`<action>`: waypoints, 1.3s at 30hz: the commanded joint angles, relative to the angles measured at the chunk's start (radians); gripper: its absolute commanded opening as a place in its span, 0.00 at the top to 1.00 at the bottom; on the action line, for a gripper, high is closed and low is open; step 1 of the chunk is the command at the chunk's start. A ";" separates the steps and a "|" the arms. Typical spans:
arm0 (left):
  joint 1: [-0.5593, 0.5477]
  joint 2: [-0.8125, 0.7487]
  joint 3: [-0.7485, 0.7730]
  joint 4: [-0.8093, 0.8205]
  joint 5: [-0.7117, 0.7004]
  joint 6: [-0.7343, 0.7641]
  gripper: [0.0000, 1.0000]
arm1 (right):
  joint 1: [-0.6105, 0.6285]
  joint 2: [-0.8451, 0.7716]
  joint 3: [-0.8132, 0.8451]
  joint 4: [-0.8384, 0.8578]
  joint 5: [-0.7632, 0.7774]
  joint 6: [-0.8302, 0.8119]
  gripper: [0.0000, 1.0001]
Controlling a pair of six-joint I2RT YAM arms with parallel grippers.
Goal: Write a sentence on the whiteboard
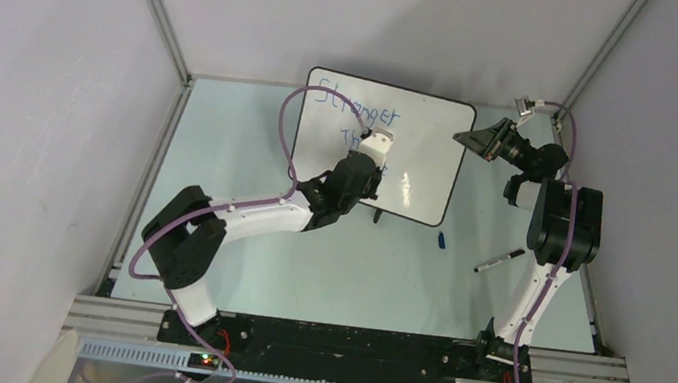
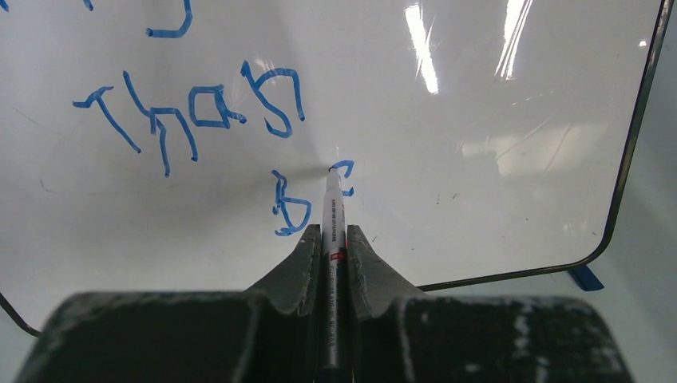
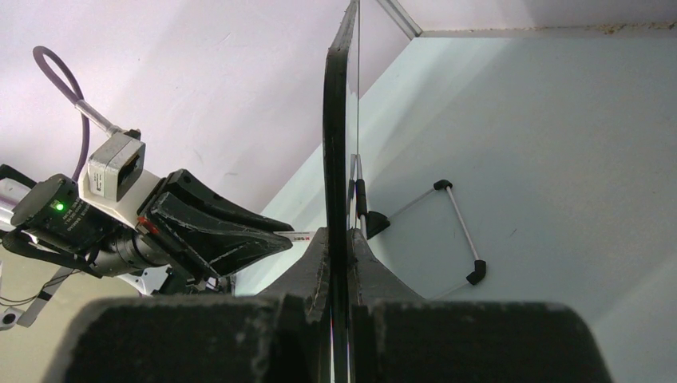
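The left gripper (image 2: pixel 334 235) has its jaws clamped on a blue marker (image 2: pixel 333 211); the marker's long axis runs straight out ahead of the jaws, and its tip points at and touches the whiteboard (image 2: pixel 479 199); the sentence (image 2: pixel 209 112) sits above and left of the jaws, "Than" above two short strokes just beside the tip; the right gripper (image 3: pixel 337 239) has its jaws pressed together on the board's edge, which runs straight out ahead between them, seen edge-on; the board stands propped on the table (image 1: pixel 328 258); a second marker (image 1: pixel 499 261) lies well apart from both grippers.
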 commanded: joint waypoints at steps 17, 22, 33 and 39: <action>0.001 -0.057 -0.045 -0.001 -0.008 0.014 1.00 | 0.002 -0.076 0.010 0.043 0.007 0.054 1.00; 0.001 -0.063 -0.056 -0.004 0.001 0.015 1.00 | 0.002 -0.076 0.010 0.043 0.006 0.054 1.00; -0.002 -0.078 -0.076 0.013 0.050 0.013 1.00 | 0.002 -0.076 0.010 0.043 0.007 0.054 1.00; -0.006 -0.078 -0.077 0.027 0.085 0.012 1.00 | 0.002 -0.076 0.010 0.043 0.007 0.053 1.00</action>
